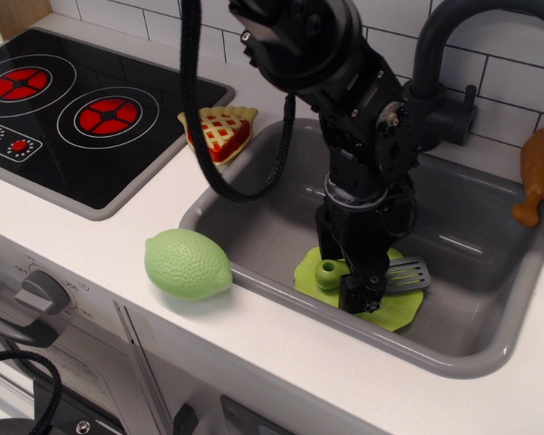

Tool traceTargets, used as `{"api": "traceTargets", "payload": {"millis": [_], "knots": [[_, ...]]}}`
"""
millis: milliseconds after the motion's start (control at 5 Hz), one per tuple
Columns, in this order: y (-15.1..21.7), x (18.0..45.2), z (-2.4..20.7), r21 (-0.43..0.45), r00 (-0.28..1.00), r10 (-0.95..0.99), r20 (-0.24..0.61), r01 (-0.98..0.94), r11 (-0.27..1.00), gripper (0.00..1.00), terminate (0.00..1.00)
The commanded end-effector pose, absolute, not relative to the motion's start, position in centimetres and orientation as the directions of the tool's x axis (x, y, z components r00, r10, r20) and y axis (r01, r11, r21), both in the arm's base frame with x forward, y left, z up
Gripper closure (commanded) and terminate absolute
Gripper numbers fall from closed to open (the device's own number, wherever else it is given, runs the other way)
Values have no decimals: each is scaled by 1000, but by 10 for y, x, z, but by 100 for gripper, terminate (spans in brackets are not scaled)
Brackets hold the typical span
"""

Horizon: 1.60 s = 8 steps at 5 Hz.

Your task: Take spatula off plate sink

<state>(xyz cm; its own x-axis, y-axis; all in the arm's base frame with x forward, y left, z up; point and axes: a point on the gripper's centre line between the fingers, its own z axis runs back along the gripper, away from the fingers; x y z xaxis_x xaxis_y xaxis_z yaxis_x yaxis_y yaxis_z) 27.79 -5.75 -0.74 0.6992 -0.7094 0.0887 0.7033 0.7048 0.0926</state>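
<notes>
The spatula lies on the lime-green plate (392, 314) at the front of the grey sink (453, 355). Its lime-green handle end with the hole (326, 272) shows to the left of the gripper, and its grey slotted blade (407, 274) shows to the right. My black gripper (359, 288) points straight down over the middle of the handle, right at the spatula. One finger (357, 292) stands in front of the handle and hides its middle. I cannot see whether the jaws press on the handle.
The dark faucet (440, 72) stands behind the sink, close to the arm. A pale green lemon toy (187, 264) lies on the counter left of the sink. A pie slice (219, 131) lies at the sink's back left corner. A brown drumstick (539, 172) is at the right, and the stove top (63, 113) at the left.
</notes>
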Motion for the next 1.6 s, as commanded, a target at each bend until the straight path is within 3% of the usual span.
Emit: {"api": "traceTargets", "payload": {"millis": [0, 400, 600, 1000, 1200, 1400], "knots": [[-57, 278, 2, 107, 709, -699, 94, 691, 715, 100, 0], [-56, 277, 28, 167, 726, -677, 123, 657, 735, 100, 0], [-69, 278, 36, 150, 829, -540, 144, 521, 840, 100, 0], [-108, 275, 35, 93, 981, -83, 177, 67, 993, 100, 0], [-122, 278, 31, 34, 986, 77, 147, -83, 996, 100, 0], [-127, 286, 25, -26, 949, 266, 168, -265, 964, 100, 0]]}}
